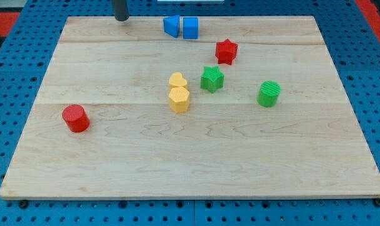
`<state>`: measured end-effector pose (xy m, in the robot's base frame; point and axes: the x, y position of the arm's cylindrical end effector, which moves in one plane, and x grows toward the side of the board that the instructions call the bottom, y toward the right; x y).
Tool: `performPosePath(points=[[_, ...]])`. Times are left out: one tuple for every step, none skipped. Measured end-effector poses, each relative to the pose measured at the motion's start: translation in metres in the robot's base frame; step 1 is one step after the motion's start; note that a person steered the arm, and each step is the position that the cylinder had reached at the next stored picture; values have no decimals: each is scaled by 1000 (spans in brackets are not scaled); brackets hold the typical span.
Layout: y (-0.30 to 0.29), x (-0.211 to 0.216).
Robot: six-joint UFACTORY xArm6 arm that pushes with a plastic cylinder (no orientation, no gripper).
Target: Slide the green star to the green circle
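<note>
The green star (pixel 212 79) lies a little right of the board's middle. The green circle (pixel 269 93) stands to its right and slightly lower, apart from it by about a block's width. My tip (pixel 121 18) is at the board's top edge, left of centre, far up and left of the green star and touching no block.
A red star (pixel 226 51) sits just above and right of the green star. Two yellow blocks (pixel 178 94) touch each other left of the green star. Two blue blocks (pixel 181 27) sit at the top edge. A red cylinder (pixel 75 118) stands at the left. The wooden board (pixel 190 169) ends at blue pegboard.
</note>
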<state>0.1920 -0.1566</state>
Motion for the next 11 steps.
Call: performPosePath(points=[[0, 2], [0, 3], [0, 3], [-2, 11], [12, 50], [14, 84], [69, 119], [103, 151], [159, 177], [201, 200], [244, 222]])
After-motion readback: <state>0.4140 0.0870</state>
